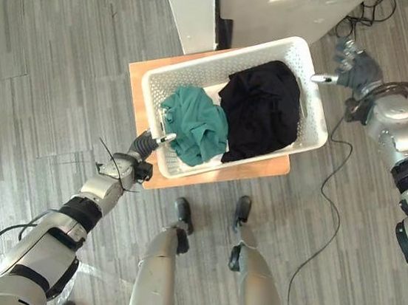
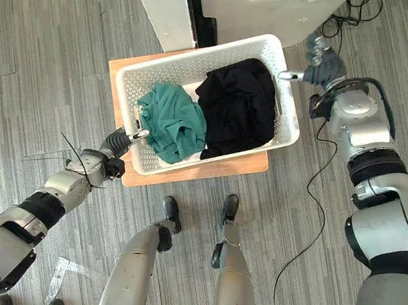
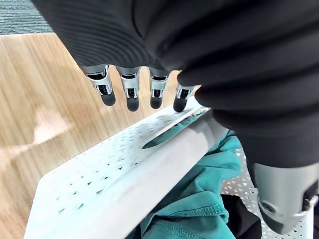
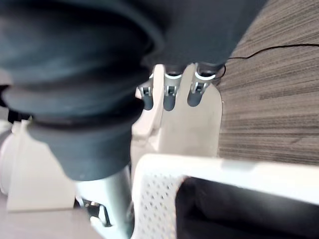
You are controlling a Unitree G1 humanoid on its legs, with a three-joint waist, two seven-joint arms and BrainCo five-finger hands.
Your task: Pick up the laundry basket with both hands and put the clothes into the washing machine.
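Two garments (image 1: 196, 125) (image 1: 261, 111) in one basket (image 1: 223, 57); left hand (image 1: 144, 145), right hand (image 1: 357, 67) fingers held straight.

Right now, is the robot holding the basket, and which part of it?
Nothing is held yet. The left hand and the right hand are open at opposite ends of the basket, fingers straight beside its rim and not curled round it.

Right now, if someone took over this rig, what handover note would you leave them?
Left hand: open, fingers straight over the left end rim of the white perforated plastic laundry basket.
Right hand: open, beside its right end.
Basket sits on the low wooden table, green garment and black garment inside; white washing machine behind.
Done: hands placed.
To do: grip, lift, load clothes.
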